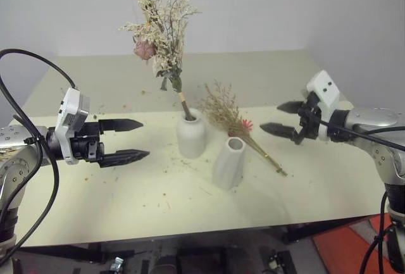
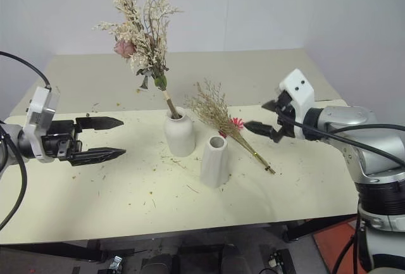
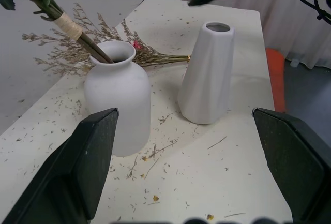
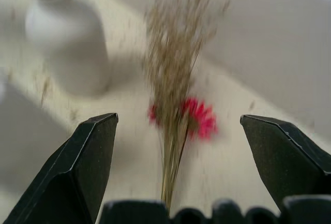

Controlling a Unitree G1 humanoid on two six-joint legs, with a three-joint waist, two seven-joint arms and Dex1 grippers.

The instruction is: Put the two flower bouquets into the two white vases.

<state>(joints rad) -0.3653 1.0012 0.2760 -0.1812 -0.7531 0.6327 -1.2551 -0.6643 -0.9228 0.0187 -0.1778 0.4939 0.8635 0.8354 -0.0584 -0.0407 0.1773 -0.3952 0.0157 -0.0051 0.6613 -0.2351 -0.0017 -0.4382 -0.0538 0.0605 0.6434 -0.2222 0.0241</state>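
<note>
A bouquet of a pink rose and cream sprigs (image 1: pixel 158 30) stands upright with its stem in the rounded white vase (image 1: pixel 190 135) at the table's middle. Right of it stands the taller tapered white vase (image 1: pixel 228 162), its mouth bare. Behind that vase a bouquet of tan grass with a pink-red daisy (image 1: pixel 237 122) lies flat on the table. My right gripper (image 1: pixel 283 117) hovers open to the right of this lying bouquet, pointing at it, nothing between its fingers. My left gripper (image 1: pixel 126 140) is open and empty left of the rounded vase.
The pale table (image 1: pixel 126 198) is strewn with dried plant crumbs around the vases. Its front edge runs well below the tapered vase. A white wall (image 1: pixel 285 8) rises behind the table.
</note>
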